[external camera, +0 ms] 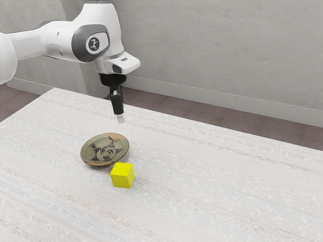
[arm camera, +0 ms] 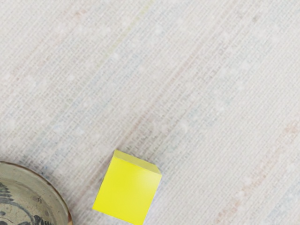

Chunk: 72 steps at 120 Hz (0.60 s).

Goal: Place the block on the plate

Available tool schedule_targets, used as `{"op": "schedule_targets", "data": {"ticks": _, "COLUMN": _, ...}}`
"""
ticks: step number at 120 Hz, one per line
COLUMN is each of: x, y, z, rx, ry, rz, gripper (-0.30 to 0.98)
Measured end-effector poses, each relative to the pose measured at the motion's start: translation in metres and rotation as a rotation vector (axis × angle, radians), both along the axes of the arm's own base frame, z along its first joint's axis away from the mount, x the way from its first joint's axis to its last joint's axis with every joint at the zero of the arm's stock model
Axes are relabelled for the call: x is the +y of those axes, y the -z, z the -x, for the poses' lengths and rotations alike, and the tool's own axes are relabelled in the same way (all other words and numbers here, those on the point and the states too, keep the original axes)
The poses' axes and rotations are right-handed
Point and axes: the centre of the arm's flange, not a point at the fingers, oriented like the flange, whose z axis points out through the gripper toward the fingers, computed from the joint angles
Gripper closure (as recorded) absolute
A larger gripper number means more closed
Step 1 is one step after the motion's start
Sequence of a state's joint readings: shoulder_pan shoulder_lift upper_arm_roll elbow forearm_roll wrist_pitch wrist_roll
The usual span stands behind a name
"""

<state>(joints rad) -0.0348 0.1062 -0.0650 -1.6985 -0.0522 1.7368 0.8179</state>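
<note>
High over the table, on the far side of the plate, hangs my gripper (external camera: 120,119) in the exterior view. The round plate (external camera: 105,149), greenish with a dark drawing and a brown rim, lies on the table below it. A yellow block (external camera: 122,175) sits on the table beside the plate, towards the camera and slightly to the exterior view's right. In the wrist view the yellow block (arm camera: 128,188) has bare cloth around it, with a narrow gap to the plate (arm camera: 33,194), which is partly cut off.
A pale, faintly striped cloth surface covers the table (external camera: 217,186). Beyond its far edge stand a grey wall (external camera: 217,50) and a dark floor (external camera: 212,115).
</note>
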Motion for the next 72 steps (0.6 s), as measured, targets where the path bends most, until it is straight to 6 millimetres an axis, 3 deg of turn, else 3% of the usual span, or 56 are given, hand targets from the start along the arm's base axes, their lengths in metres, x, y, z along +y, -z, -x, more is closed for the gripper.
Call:
{"op": "schedule_targets", "data": {"ticks": 46, "x": 0.000, "y": 0.008, "z": -0.001, "rx": 0.002, "ry": 0.097, "rz": 0.008, "gripper": 0.00}}
{"op": "schedule_targets", "data": {"ticks": 56, "x": -0.002, "y": 0.021, "z": 0.009, "rx": 0.029, "ry": 0.117, "rz": 0.006, "gripper": 0.00}}
{"op": "schedule_targets", "data": {"ticks": 72, "x": -0.003, "y": 0.054, "z": 0.052, "rx": 0.054, "ry": 0.182, "rz": -0.022, "gripper": 0.00}}
